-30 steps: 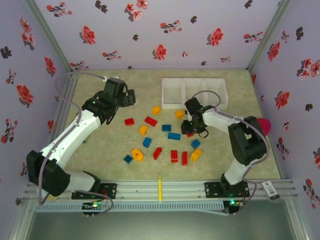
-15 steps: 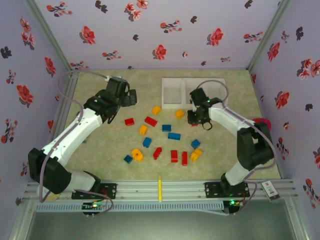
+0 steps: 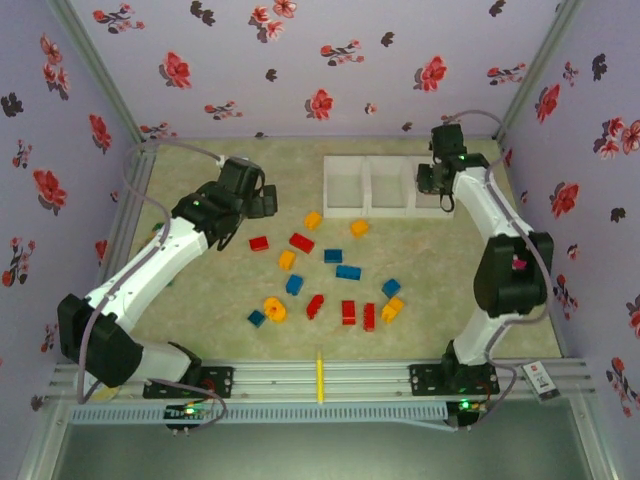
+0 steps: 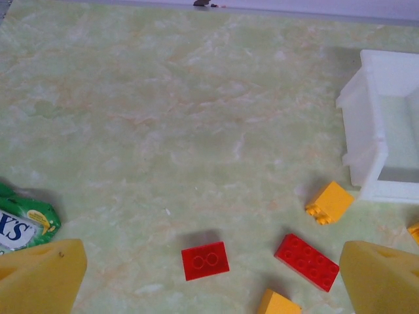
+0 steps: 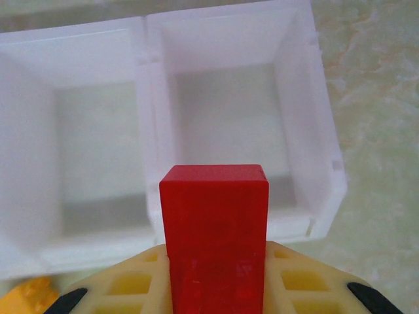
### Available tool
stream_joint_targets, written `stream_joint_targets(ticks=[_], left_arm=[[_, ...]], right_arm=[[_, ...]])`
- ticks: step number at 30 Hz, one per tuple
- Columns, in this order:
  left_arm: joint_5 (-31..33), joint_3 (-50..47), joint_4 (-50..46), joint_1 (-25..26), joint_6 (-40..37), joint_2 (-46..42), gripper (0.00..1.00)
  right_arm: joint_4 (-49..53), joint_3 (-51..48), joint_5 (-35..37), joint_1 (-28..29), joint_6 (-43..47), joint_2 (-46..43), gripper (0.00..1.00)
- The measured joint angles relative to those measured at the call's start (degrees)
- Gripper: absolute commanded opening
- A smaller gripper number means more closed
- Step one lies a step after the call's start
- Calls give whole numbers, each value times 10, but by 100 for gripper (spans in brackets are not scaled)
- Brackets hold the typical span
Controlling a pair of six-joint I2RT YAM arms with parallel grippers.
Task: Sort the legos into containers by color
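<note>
One red lego [image 5: 215,209] pinched in right tool [image 5: 215,278] — over end container [image 5: 308,131] (left tool [image 4: 211,281] agape).

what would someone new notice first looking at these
Probably the red plastic brick clamped in the right gripper, right in front of the right-end bin of the row of three white translucent bins at the far side of the pale green marbled tabletop. Next, the scatter of small red, blue and orange-yellow bricks across its middle, and the lilac walls printed with red flowers.
</note>
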State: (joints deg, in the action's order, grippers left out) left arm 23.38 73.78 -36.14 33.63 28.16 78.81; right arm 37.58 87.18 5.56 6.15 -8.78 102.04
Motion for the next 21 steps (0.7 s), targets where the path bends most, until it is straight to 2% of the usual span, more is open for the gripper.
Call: stream_joint_targets(ticks=[8,13,21], left_arm=[[0,-3,-17,3,4,0,100],[0,-5,-21,4,4,0,100],[0,-5,-23,4,4,0,100]], right_arm=[[-2,63,0,-34,9,130,24],[-2,77,-15,-47,8,155,28],[-2,91,-33,-51,6,171,39]])
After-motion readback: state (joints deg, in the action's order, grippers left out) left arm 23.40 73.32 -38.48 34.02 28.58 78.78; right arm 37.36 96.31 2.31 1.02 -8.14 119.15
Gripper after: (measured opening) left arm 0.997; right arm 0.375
